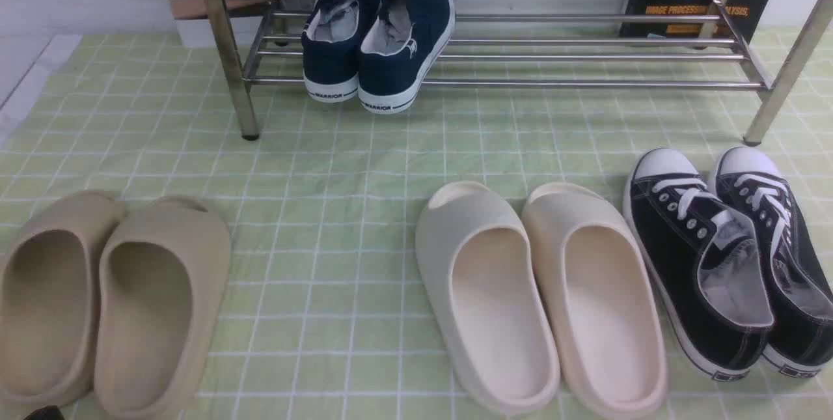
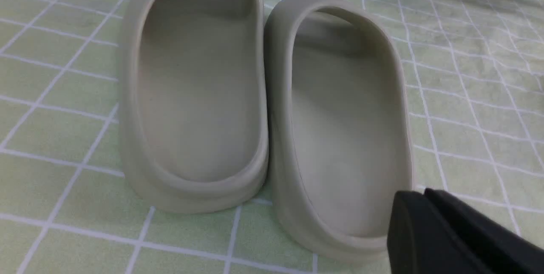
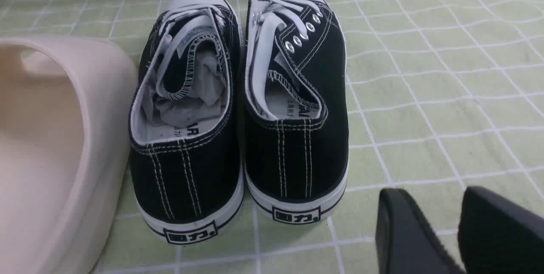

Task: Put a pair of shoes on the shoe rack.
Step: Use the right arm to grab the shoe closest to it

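black canvas pair of shoes [image 1: 729, 257] is sitting on the worktop [image 1: 364, 159] at the robot's right, just beside the cream slides [image 1: 540, 296] and short of the shoe rack [image 1: 494, 83]. nothing is being lifted, so i'm judging the whole task as still pending. rack is carrying only navy sneakers [image 1: 377, 42]. right end effector [image 3: 442, 210] is hovering near the heels, parted, empty. left end effector [image 2: 425, 197] is looking pinched closed, empty, by the beige slides [image 2: 263, 108]. wrist views are showing both end effectors clearly; only front is showing the rack shelves.
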